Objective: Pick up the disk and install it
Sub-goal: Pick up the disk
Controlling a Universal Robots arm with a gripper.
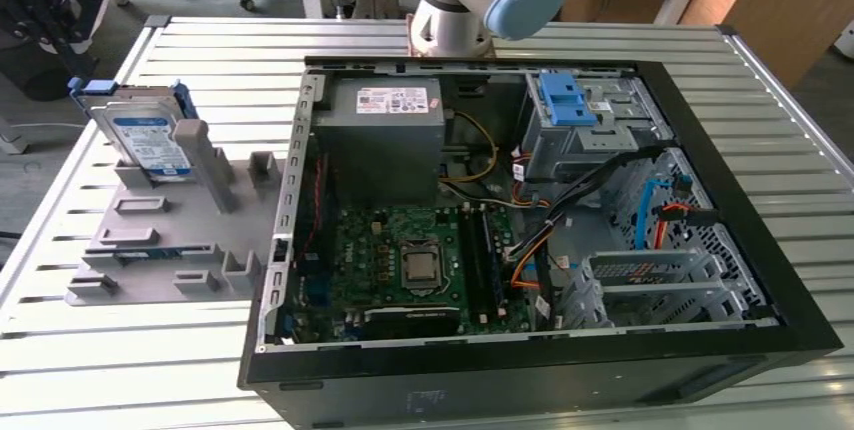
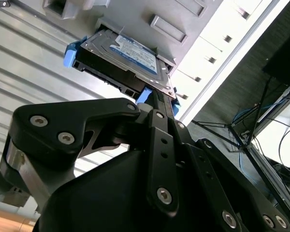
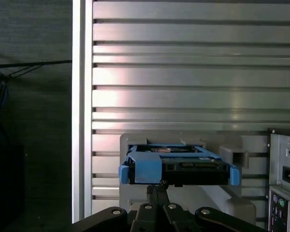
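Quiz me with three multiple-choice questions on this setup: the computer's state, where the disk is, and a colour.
1. The computer case is: A) open B) closed C) upside-down
2. The disk is: A) inside the case B) standing in the grey holder on the table C) flat on the floor
3. The frame edging the disk is: A) red B) yellow C) blue

Answers: 1 A, the exterior view looks in at its green board. 2 B, the holder sits at the exterior view's left of the case. 3 C, blue edges show in both wrist views.
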